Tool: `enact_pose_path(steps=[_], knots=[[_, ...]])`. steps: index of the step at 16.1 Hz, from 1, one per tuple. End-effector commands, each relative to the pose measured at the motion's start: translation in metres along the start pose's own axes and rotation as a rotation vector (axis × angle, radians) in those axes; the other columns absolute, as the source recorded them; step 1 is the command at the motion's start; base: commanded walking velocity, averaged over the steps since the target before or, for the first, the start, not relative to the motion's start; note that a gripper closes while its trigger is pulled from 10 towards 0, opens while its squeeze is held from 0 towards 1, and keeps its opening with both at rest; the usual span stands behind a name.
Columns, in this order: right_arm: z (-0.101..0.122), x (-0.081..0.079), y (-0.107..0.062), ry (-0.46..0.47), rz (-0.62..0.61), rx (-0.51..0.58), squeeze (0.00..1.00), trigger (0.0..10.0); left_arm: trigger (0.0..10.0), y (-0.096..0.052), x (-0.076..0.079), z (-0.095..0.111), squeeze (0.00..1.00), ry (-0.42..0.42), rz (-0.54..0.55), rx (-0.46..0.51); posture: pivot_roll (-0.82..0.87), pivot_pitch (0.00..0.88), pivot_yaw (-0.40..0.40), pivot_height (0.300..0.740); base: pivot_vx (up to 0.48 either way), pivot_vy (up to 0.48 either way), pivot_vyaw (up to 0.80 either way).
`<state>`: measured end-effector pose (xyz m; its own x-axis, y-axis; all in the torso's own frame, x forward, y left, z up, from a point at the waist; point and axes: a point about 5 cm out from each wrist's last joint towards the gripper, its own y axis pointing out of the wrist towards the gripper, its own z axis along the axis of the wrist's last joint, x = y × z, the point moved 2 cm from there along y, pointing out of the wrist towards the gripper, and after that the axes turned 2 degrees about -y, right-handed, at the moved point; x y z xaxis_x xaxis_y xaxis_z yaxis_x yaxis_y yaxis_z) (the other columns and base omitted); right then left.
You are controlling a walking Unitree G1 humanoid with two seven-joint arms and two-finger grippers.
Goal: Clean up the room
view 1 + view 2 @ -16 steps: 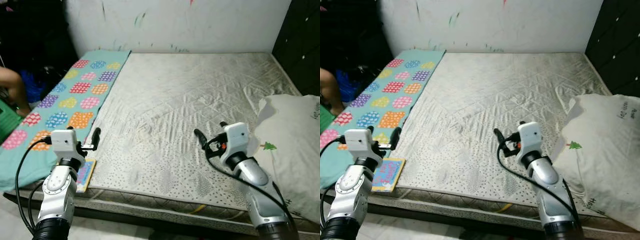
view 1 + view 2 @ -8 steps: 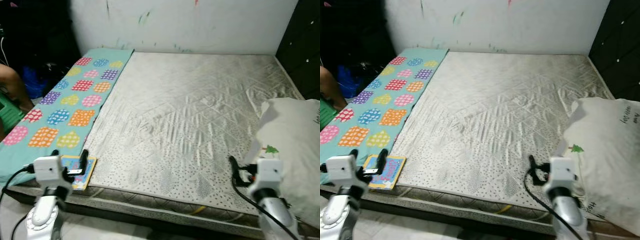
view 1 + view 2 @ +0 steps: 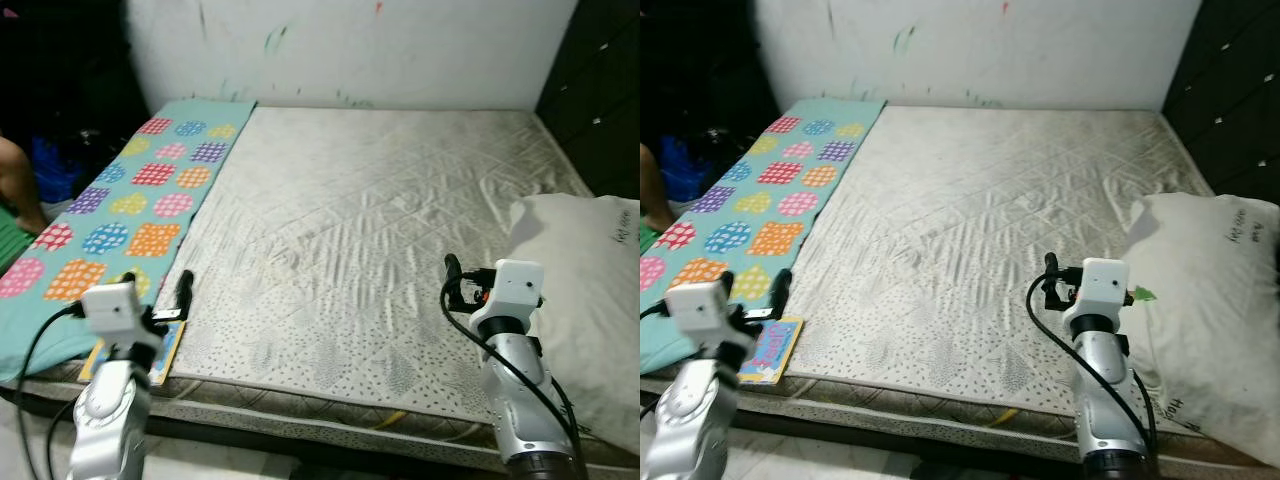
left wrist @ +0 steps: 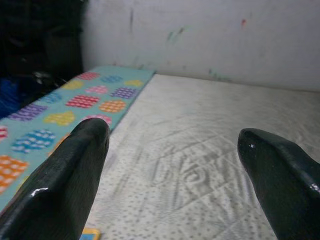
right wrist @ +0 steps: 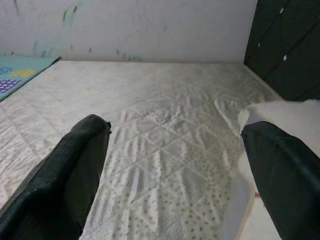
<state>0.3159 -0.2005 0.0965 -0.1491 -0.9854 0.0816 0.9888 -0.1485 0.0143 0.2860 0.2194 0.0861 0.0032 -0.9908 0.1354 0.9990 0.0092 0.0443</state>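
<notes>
Both grippers, left gripper point(image 3: 170, 300) and right gripper point(image 3: 458, 282), have fingers spread wide, holding nothing. The pillow point(image 3: 585, 290) on the bed's point(image 3: 380, 230) right edge looks soft and light, so grab a corner. The thin book point(image 3: 768, 350) is probably slippery flat.

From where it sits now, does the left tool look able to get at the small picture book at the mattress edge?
Probably yes. The left tool, fingers apart, hovers right above the picture book, which lies flat beside the teal patterned mat with nothing on it or between them.
</notes>
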Motion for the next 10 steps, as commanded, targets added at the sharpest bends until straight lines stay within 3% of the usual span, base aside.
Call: enact_pose_path(steps=[1, 3, 5, 7, 8, 10], knots=[[0.005, -0.01, 0.004, -0.018, 0.008, 0.025, 0.0, 10.0, 10.0, 0.003, 0.014, -0.007, 0.0, -0.001, -0.056, -0.03, -0.2, 0.0, 0.055, 0.74, 0.0, 0.0, 0.0], [0.009, -0.029, 0.009, -0.074, 0.07, 0.07, 0.0, 10.0, 10.0, 0.008, 0.023, -0.006, 0.0, 0.008, -0.059, -0.011, -0.21, 0.0, 0.061, 0.74, 0.0, 0.0, 0.0], [0.006, -0.031, 0.011, -0.089, 0.053, 0.073, 0.0, 10.0, 10.0, 0.01, 0.021, -0.004, 0.0, 0.029, -0.042, 0.004, -0.22, 0.0, 0.075, 0.74, 0.0, 0.0, 0.0], [0.004, -0.015, 0.006, -0.108, 0.003, 0.089, 0.0, 10.0, 10.0, 0.01, 0.014, -0.011, 0.0, 0.075, -0.039, -0.021, -0.22, 0.0, 0.083, 0.74, 0.0, 0.0, 0.0], [-0.002, 0.004, -0.003, -0.106, -0.019, 0.071, 0.0, 10.0, 10.0, 0.004, 0.003, -0.016, 0.0, 0.063, -0.008, -0.051, -0.22, 0.0, 0.086, 0.74, 0.0, 0.0, 0.0], [-0.01, 0.022, -0.021, -0.022, -0.022, 0.023, 0.0, 10.0, 10.0, -0.013, -0.002, -0.015, 0.0, 0.059, -0.007, -0.062, -0.2, 0.0, 0.076, 0.74, 0.0, 0.0, 0.0]])
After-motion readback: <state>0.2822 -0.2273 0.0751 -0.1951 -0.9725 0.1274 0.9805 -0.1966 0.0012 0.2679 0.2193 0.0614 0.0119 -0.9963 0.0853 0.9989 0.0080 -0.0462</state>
